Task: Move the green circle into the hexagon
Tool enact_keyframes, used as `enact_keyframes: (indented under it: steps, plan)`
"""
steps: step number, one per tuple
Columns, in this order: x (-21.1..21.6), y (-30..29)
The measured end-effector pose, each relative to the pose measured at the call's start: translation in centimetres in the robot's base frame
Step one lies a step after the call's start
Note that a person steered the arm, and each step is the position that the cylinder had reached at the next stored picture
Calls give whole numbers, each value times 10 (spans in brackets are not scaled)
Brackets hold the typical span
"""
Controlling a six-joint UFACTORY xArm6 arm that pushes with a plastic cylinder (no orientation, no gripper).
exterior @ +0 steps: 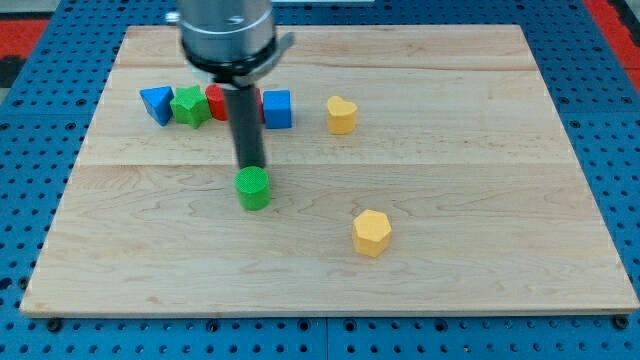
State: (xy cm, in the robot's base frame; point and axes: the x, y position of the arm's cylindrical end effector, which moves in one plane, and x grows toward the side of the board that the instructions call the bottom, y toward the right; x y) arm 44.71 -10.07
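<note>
Wooden bench (480, 270) on blue pegboard. Taking the green circle (253, 188) as landmark: the yellow hexagon (371, 232) lies to its lower right, apart. My tip (251, 166) touches its far edge; no fingers, nothing gripped. Farther up stands a row: blue triangle (156, 104), green star (189, 106), red block (216, 101), blue cube (277, 109), yellow heart (341, 115).
</note>
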Motion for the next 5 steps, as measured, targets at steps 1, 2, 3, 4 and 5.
enact_keyframes:
  steps: [1,2,3,4,5]
  plan:
    - [-14,-41]
    - [36,3]
    - [62,51]
    - [28,55]
    - [30,108]
